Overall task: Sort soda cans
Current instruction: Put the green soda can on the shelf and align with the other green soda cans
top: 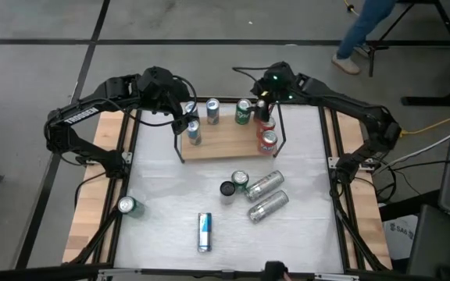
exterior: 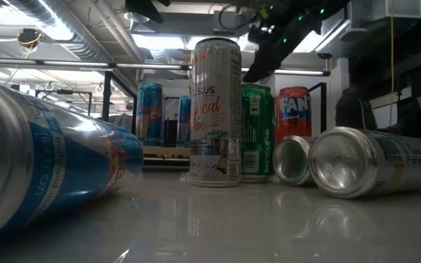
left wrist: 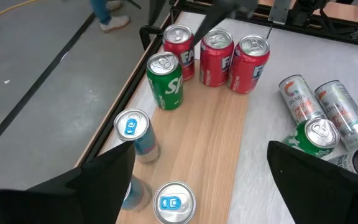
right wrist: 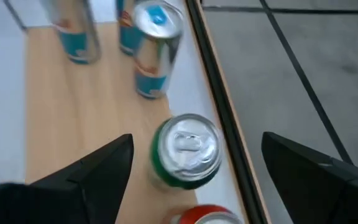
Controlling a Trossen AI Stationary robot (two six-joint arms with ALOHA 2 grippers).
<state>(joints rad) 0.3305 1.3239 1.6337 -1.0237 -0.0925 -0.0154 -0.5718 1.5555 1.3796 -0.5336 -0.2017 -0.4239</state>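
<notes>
Closest to your low camera, a blue-and-silver soda can (exterior: 42, 164) lies on its side on the white surface (top: 162, 203), right at the front edge.

Sweep left to right from above. Far left, you've got a lone green can (top: 127, 206) standing by the surface's edge, well apart from the rest. Next, that lying blue-and-silver can near the front. Mid-surface, a cluster: a dark-topped white can (top: 227, 189) touching a green-topped can (top: 241, 180), with two plain silver cans (top: 266, 195) lying on their sides just beside them.

Up at the back, the pale wooden board (top: 225, 142) is filling up. On its left end stand the blue-and-silver cans (top: 194, 133); your left claw (top: 180, 119) hovers over them, fingers spread wide and empty. Middle of the board, a green can (top: 243, 111). Right end, the red cans (top: 268, 141), three in a group in the left wrist view. Your right claw (top: 262, 103) sits above the green can and the reds, also spread wide, gripping nothing.

By my read, you're a bit past halfway: roughly seven cans grouped by colour on the board, six loose ones left to bring up.
</notes>
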